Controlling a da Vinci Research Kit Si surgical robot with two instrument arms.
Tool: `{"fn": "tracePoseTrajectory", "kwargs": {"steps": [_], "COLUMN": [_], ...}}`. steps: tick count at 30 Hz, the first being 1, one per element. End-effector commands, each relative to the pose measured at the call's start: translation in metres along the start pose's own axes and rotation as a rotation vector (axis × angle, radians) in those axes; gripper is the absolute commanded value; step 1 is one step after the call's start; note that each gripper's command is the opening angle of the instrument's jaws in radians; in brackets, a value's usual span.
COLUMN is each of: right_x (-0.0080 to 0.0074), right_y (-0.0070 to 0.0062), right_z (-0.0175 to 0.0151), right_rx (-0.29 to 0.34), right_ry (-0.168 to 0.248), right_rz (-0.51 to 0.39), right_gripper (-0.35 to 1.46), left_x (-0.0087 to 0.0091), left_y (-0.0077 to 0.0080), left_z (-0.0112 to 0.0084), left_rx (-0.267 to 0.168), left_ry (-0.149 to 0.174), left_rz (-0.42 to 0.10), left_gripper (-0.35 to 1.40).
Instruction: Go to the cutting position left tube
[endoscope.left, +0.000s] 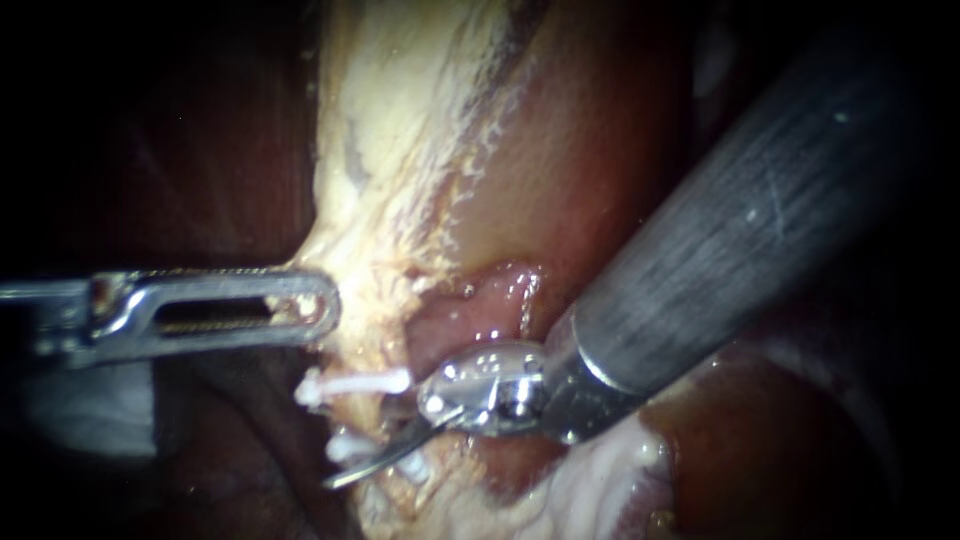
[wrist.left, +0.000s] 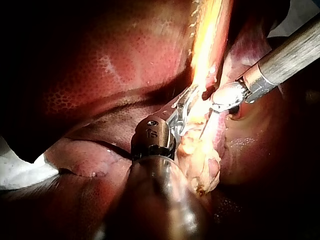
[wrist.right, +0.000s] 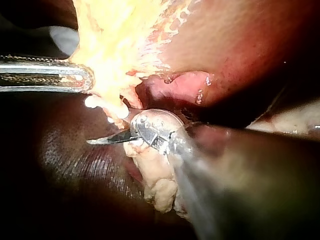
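Tube with clips — right instrument, blades open, lies against it; left instrument jaws grip yellow tissue.

Two instruments show, the left instrument and right instrument, plus two clips.

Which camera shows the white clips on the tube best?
The endoscope view: two white clips show clearly, one below the other. The right wrist view shows only small white bits of them; the left wrist view shows none I can make out.
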Motion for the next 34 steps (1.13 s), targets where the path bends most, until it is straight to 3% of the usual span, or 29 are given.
{"fn": "tracePoseTrajectory", "kwargs": {"steps": [1, 14, 34], "right_x": [-0.0001, -0.0001, -0.0003], "right_y": [0.0001, 0.0015, 0.0017], "right_z": [0.0001, 0.002, 0.002], "right_rx": [0.002, 0.028, 0.027], "right_ry": [-0.002, 0.009, 0.009], "right_rz": [0.011, 0.067, 0.084], "right_gripper": [1.35, 1.35, 1.35], "left_x": [0.0, 0.0, -0.0001], "left_y": [0.0, 0.0001, 0.0002], "left_z": [0.0001, 0.0001, 0.0002], "left_rx": [0.0, 0.001, 0.001], "left_ry": [0.0, 0.0, 0.001], "left_rz": [0.0, 0.0, 0.001], "left_gripper": [-0.35, -0.35, -0.35]}}
